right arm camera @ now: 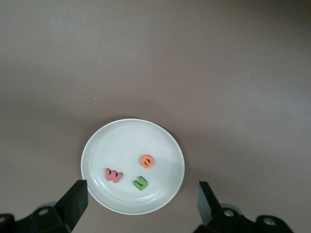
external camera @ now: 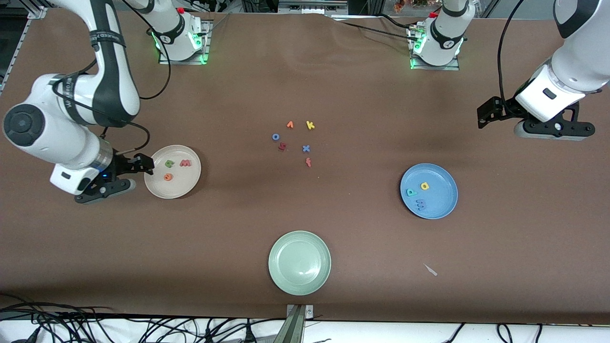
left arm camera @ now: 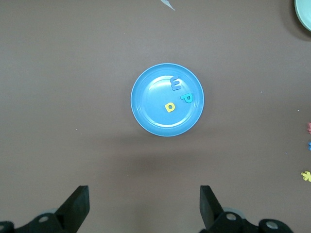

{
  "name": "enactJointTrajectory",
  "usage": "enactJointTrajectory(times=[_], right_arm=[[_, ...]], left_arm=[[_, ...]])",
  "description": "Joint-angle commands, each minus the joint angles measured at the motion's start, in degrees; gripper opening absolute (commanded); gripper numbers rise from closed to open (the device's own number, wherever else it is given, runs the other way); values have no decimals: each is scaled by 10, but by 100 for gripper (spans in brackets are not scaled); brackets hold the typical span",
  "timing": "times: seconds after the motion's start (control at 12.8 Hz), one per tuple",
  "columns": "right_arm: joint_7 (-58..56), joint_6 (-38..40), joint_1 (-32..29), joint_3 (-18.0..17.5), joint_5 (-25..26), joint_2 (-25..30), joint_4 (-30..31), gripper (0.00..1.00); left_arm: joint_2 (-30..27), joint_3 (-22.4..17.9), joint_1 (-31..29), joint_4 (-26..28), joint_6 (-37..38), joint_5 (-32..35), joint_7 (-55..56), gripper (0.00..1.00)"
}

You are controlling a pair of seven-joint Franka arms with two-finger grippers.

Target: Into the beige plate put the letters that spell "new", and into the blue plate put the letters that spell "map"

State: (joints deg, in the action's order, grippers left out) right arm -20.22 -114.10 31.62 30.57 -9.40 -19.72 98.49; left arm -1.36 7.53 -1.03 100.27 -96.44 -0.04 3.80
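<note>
1. My right gripper (external camera: 143, 164) hangs over the table at the rim of the beige plate (external camera: 155, 188), at the right arm's end, fingers (right arm camera: 73, 201) spread wide with nothing between them.
2. Inside that plate lie the green n (external camera: 169, 164), the red w (external camera: 185, 163) and the orange e (external camera: 167, 177), close together but not touching, all clear of the rim.
3. My left gripper (external camera: 487, 116) waits in the air over bare table toward the left arm's end, well apart from the blue plate (external camera: 445, 207); its fingers (left arm camera: 75, 206) also stand wide apart and hold nothing.
4. The blue plate holds the yellow a (external camera: 424, 186), the teal p (external camera: 411, 192) and the blue m (external camera: 421, 204); p and m sit near the raised rim.
5. A loose cluster lies mid-table, between the plates and farther from the front camera: blue o (external camera: 275, 137), yellow k (external camera: 310, 125), blue x (external camera: 306, 148), red f (external camera: 309, 162), and two more small letters.
6. The pale green plate (external camera: 279, 278) sits near the table's front edge, with open brown table all round it.
7. A small pale scrap (external camera: 431, 270) lies nearer the front camera than the blue plate.
</note>
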Motion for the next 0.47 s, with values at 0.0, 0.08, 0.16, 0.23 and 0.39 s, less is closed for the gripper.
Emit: enactJointTrajectory(times=[0.0, 0.08, 0.16, 0.23, 0.39], right_arm=[[-4, 47, -20, -2, -6, -1, -47, 100], [-3, 47, -23, -2, -5, -1, -49, 100], [-4, 48, -23, -3, -4, -1, -51, 100], [-3, 48, -23, -3, -4, -1, -57, 100], [-2, 48, -21, -3, -4, 0, -58, 100]], left_arm=[[9, 0, 1, -19, 14, 0, -11, 100], [9, 0, 1, -19, 14, 0, -11, 100], [8, 0, 1, -19, 14, 0, -11, 100], [9, 0, 1, -19, 14, 0, -11, 100], [9, 0, 1, -19, 14, 0, -11, 100]])
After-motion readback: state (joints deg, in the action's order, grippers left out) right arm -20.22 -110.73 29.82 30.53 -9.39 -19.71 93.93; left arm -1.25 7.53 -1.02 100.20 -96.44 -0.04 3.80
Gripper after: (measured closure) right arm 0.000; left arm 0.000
